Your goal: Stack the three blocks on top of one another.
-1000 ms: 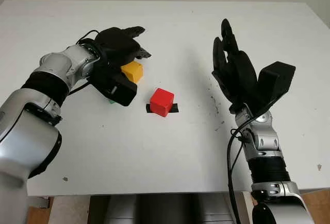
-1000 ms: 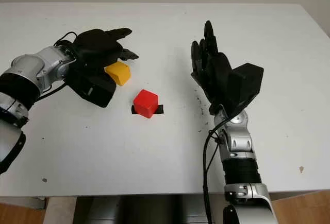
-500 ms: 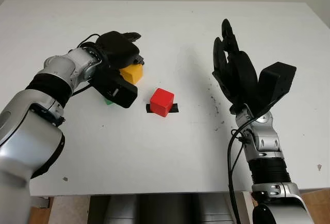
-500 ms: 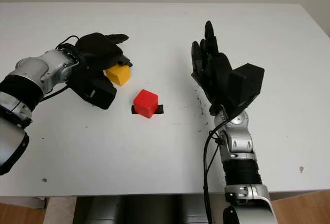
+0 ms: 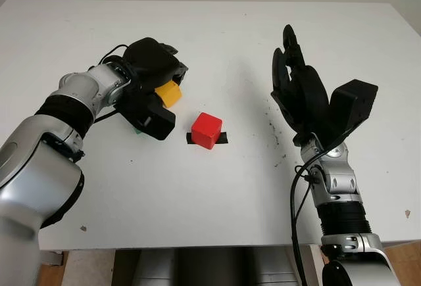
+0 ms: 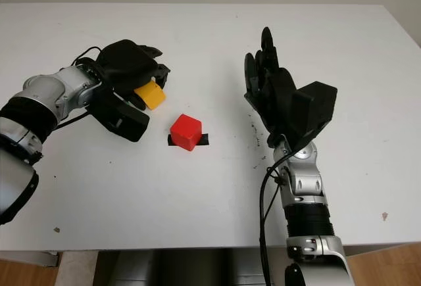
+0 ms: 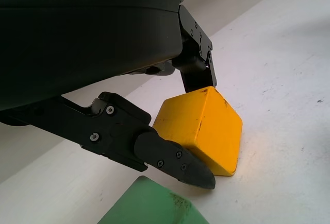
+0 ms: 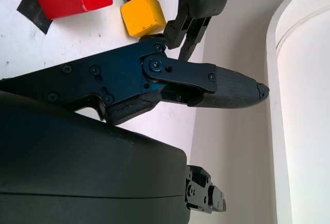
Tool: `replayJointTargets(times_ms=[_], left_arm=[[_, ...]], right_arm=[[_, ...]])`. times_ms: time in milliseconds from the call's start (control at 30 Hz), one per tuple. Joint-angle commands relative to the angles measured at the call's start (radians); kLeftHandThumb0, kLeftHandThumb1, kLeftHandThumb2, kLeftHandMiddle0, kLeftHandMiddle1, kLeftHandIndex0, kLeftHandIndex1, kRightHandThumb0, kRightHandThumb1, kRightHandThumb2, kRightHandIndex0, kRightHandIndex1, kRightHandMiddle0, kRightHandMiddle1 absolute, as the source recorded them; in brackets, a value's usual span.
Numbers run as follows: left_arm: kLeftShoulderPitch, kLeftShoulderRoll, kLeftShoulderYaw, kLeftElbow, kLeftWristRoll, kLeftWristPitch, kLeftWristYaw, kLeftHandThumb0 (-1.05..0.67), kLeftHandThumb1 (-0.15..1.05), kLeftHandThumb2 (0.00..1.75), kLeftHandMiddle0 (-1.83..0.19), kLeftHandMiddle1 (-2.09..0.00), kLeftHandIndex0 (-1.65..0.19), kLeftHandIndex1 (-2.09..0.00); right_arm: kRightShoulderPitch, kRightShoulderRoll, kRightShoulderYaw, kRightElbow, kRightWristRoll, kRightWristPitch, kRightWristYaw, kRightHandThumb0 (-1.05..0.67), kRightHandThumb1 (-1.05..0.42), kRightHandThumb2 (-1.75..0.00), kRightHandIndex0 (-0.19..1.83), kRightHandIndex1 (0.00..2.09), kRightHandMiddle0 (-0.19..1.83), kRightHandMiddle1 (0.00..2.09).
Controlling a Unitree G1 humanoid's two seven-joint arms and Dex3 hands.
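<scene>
While the right hand [image 5: 296, 79] stays parked and open at 3 o'clock, the left hand [image 5: 154, 75] has curled its fingers onto the yellow block [image 5: 169, 93].
Since a second ago the fingers dropped from spread above the block to pinching it; it sits tilted at 10 o'clock from the red block [image 5: 206, 130]. Count: three blocks, one yellow, one red on a black tape patch [image 5: 221, 138], one green block [image 7: 149, 206] just beside the yellow, mostly hidden under the left hand. All on the white table [image 5: 217, 194], none stacked.
</scene>
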State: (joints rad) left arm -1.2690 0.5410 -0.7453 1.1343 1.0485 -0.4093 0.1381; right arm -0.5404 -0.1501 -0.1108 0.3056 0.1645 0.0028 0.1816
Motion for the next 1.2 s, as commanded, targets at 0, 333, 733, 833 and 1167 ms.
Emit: replayJointTargets(times_ms=[0, 333, 733, 833, 1167], left_arm=[[-0.046, 0.003, 0.018, -0.007, -0.019, -0.008, -0.004, -0.41, 0.93, 0.05, -0.32, -0.07, -0.47, -1.19], [-0.063, 0.051, 0.123, -0.126, -0.155, -0.045, -0.221, -0.41, 0.94, 0.05, -0.33, -0.05, -0.45, -1.24], [-0.022, 0.135, 0.281, -0.415, -0.342, -0.085, -0.5, -0.45, 0.94, 0.05, -0.25, -0.05, -0.43, -1.4], [-0.028, 0.139, 0.297, -0.473, -0.381, -0.07, -0.622, -0.45, 0.93, 0.05, -0.25, -0.05, -0.44, -1.46], [-0.123, 0.076, 0.29, -0.531, -0.454, -0.043, -0.96, -0.44, 0.94, 0.05, -0.29, -0.07, -0.39, -1.45]], right_arm=[[0.012, 0.003, -0.007, -0.013, 0.001, -0.008, -0.002, -0.74, -1.05, -0.6, -0.19, 0.0, -0.19, 0.0], [0.002, 0.004, -0.005, -0.003, 0.003, -0.009, 0.003, -0.74, -1.05, -0.59, -0.19, 0.0, -0.19, 0.0], [-0.012, 0.002, -0.002, 0.018, -0.004, -0.027, 0.009, -0.74, -1.05, -0.59, -0.19, 0.0, -0.19, 0.0], [-0.014, 0.003, -0.003, 0.02, -0.003, -0.027, 0.008, -0.74, -1.05, -0.59, -0.19, 0.0, -0.19, 0.0], [-0.016, 0.017, 0.008, 0.014, -0.006, -0.011, -0.004, -0.75, -1.05, -0.57, -0.19, 0.0, -0.19, 0.0]])
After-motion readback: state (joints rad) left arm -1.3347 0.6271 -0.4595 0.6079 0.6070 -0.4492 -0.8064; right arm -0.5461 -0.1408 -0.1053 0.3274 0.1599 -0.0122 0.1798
